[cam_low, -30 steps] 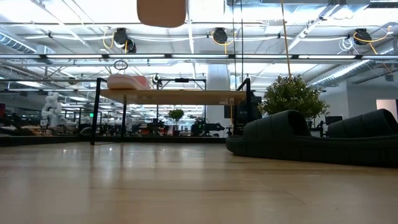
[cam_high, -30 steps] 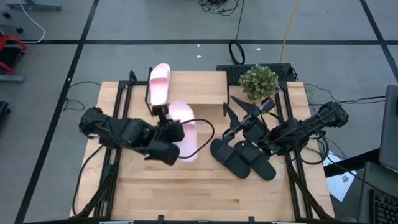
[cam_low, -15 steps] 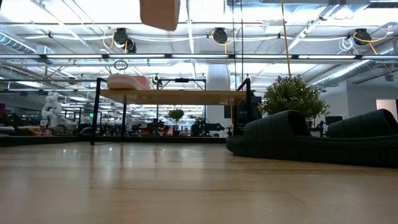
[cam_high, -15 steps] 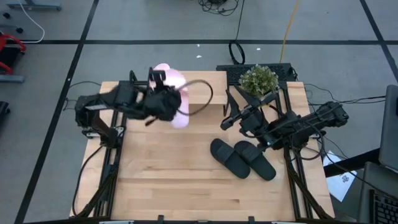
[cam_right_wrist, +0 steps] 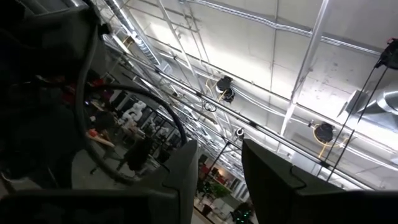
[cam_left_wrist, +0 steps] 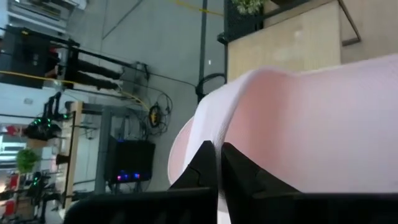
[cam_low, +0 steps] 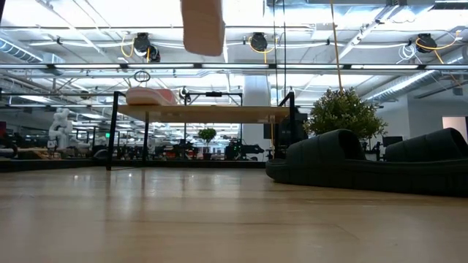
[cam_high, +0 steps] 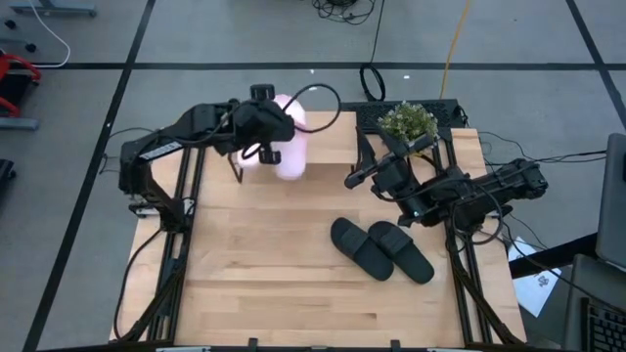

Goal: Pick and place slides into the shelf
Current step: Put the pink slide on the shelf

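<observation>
Pale pink slide held in the air above the shelf

The left gripper [cam_high: 266,132] has its fingers clamped on a pale pink open-toe slide [cam_high: 290,137] over the light wooden, black-legged shelf [cam_high: 328,137]; the right gripper [cam_high: 354,180], fingers parted, hangs beyond the matte black pair [cam_high: 380,248].

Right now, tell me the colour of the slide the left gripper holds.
Pale pink slide; the high view shows it best.

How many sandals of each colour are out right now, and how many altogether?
Pale pink slides: 2, one on the shelf, one held up by the left gripper.
Black slides: 2, lying on the table.
Total: 4.
</observation>
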Tool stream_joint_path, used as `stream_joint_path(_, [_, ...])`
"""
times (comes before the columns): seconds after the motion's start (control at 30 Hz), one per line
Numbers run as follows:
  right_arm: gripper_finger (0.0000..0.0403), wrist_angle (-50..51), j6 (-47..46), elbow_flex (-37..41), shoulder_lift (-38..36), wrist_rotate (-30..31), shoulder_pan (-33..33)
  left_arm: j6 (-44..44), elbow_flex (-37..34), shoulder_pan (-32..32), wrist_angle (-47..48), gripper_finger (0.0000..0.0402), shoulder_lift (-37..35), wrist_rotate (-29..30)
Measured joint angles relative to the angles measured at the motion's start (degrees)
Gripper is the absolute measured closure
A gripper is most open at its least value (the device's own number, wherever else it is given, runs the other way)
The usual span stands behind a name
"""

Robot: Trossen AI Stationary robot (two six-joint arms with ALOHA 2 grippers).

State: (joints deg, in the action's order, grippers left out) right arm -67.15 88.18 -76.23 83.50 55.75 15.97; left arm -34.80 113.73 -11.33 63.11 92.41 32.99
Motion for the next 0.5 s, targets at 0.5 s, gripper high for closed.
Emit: stream_joint_path(0.5, [0.0287, -0.3, 3.8, 0.0, -0.6, 4.0, -2.3, -9.7, -32.8, -10.1, -31.1, 0.0401, -17.1, -14.5])
